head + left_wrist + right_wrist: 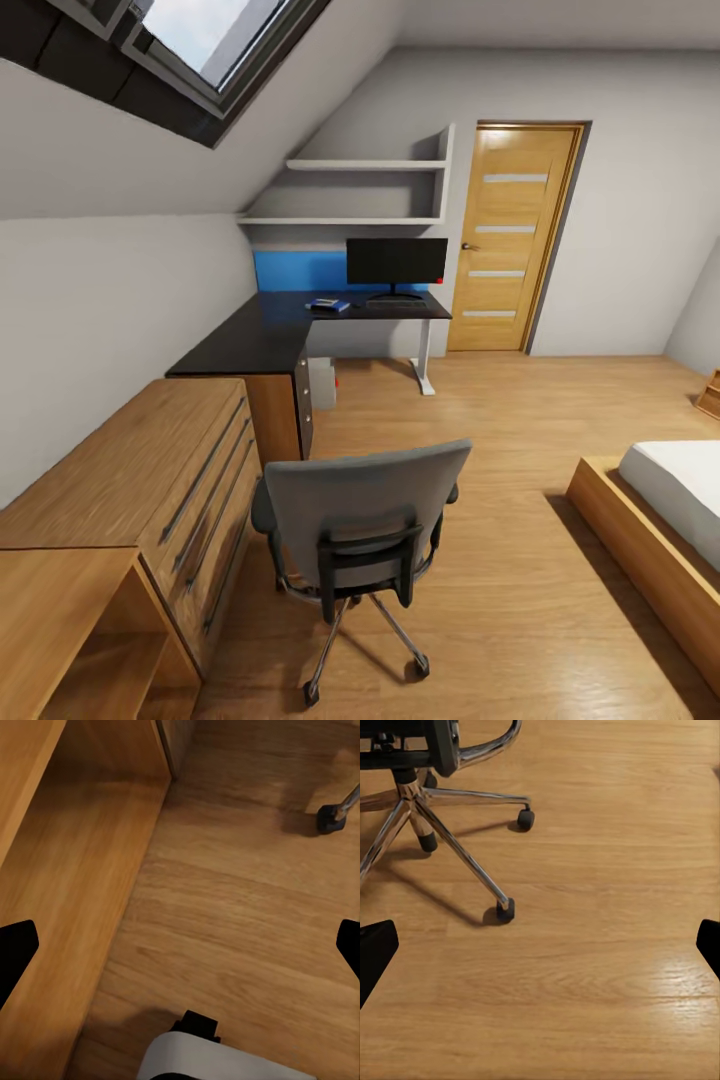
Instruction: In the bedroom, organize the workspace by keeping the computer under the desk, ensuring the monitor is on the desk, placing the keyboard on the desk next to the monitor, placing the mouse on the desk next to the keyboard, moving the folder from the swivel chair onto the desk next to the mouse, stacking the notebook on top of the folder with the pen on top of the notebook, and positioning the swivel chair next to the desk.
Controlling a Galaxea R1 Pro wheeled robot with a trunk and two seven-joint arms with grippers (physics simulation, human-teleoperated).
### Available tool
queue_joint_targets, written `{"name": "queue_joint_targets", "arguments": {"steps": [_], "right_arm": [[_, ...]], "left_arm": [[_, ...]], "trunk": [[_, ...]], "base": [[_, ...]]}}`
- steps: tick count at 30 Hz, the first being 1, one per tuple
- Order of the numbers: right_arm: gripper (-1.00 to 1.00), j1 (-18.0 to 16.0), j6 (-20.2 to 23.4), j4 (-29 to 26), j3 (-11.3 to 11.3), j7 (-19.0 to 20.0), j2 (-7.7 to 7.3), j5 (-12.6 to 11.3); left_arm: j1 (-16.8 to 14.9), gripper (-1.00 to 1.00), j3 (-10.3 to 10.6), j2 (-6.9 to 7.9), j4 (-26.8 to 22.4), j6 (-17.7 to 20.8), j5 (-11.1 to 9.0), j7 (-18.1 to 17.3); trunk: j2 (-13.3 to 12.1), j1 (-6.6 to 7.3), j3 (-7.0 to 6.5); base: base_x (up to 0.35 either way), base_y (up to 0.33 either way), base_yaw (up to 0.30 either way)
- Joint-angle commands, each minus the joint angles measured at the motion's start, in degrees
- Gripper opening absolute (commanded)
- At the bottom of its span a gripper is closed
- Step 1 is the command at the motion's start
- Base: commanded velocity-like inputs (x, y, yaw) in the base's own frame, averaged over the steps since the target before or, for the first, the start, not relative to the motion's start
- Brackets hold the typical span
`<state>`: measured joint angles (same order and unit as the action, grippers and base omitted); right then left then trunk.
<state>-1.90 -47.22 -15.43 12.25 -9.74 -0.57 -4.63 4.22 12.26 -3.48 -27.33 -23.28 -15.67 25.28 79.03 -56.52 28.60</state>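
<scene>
- Nearest the head camera stands the swivel chair (360,520), its grey back turned to the viewer, on the light wood floor (520,600) between the low wooden cabinet (120,480) and the bed (660,530); its chrome base (435,832) and castors lie ahead of the right pincer (540,945), well apart from it.
- Beyond the chair, in the corner of the bedroom, the L-shaped desk (270,335) runs along the wall, its black surface backed by a blue panel (295,270).
- Behind it to the right is a wooden door (510,235), with white shelves (350,190) above the desk and a skylight (200,40) in the sloped ceiling.
- On the far part of the surface the monitor (396,265) stands upright, screen dark.
- Under the desk the light-grey computer (322,383) sits on the floor.
- In front of the monitor lies the keyboard (396,303), a thin dark strip hard to make out.
- Left of the keyboard a small blue-and-grey stack (328,304) rests on the surface; what it consists of is too small to tell.
- Right pincer: fingers spread wide at the edges of its view, nothing between them, over bare floor.
- Left pincer (180,945): likewise spread wide and empty, over floor beside the cabinet's side, with one chair castor (330,817) ahead.
</scene>
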Motion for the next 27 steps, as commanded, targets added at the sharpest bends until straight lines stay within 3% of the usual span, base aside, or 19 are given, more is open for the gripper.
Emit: {"name": "queue_joint_targets", "arguments": {"steps": [1, 27], "right_arm": [[1.0, -0.03, -0.15, 0.01, 0.49, -0.19, -0.04, -0.47], [1.0, -0.03, -0.04, -0.12, 0.38, -0.31, -0.12, -0.73]], "left_arm": [[0.0, 1.0, 0.48, 0.06, -0.07, -0.18, -0.56, 0.39], [-0.18, 1.0, 0.43, 0.21, -0.01, 0.04, -0.79, -0.25]], "trunk": [[0.44, -0.23, 0.23], [10.87, -5.94, 4.9]], "base": [[-0.009, 0.0, 0.0], [-0.001, 0.0, 0.0]]}}
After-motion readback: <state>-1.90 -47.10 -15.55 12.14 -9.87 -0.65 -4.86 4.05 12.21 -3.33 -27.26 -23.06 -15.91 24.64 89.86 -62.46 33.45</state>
